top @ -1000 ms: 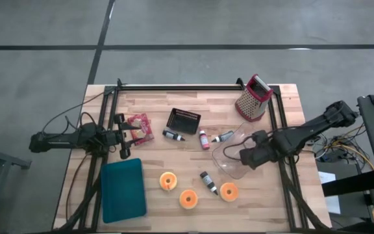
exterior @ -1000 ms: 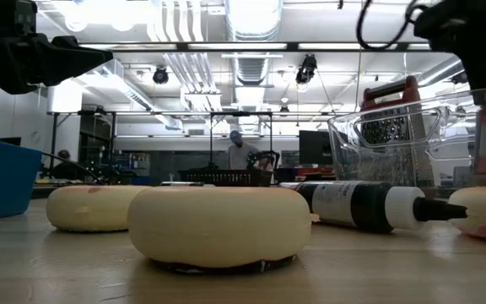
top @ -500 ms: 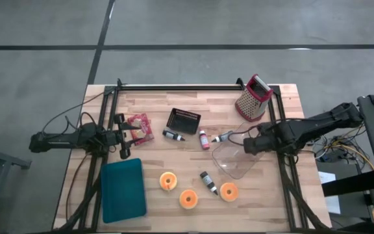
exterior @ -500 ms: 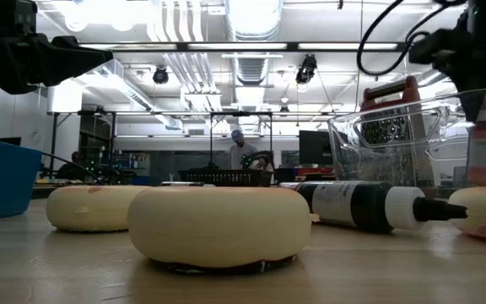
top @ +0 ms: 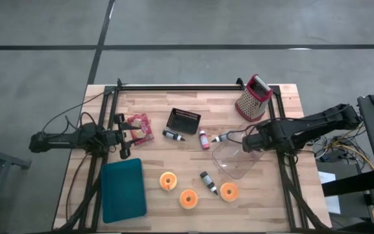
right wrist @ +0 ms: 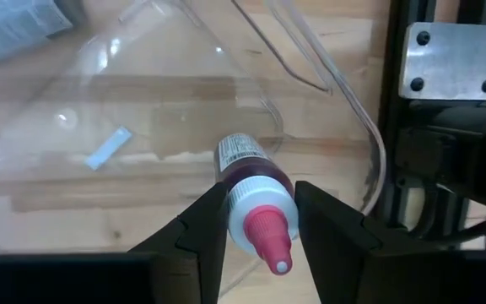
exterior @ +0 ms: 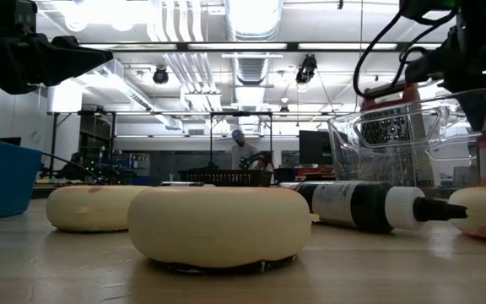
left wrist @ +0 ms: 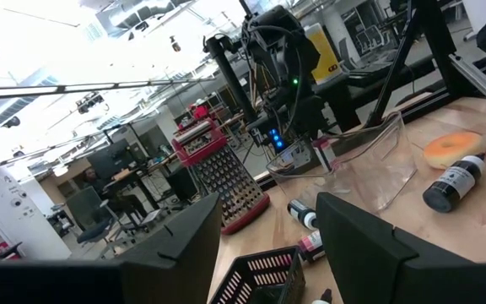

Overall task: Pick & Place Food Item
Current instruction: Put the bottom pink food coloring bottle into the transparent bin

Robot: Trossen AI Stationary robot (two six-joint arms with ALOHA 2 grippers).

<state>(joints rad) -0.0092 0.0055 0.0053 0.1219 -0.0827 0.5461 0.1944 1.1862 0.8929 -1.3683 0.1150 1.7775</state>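
Right gripper clamps a red bottle by its white collar, pink nozzle toward the wrist, held above the clear tub at the table's right side. Tub lies between the grater and the orange donuts. Left gripper waits at the left edge beside a red packet, fingers apart, gripping nothing. Blue tray sits in front of it.
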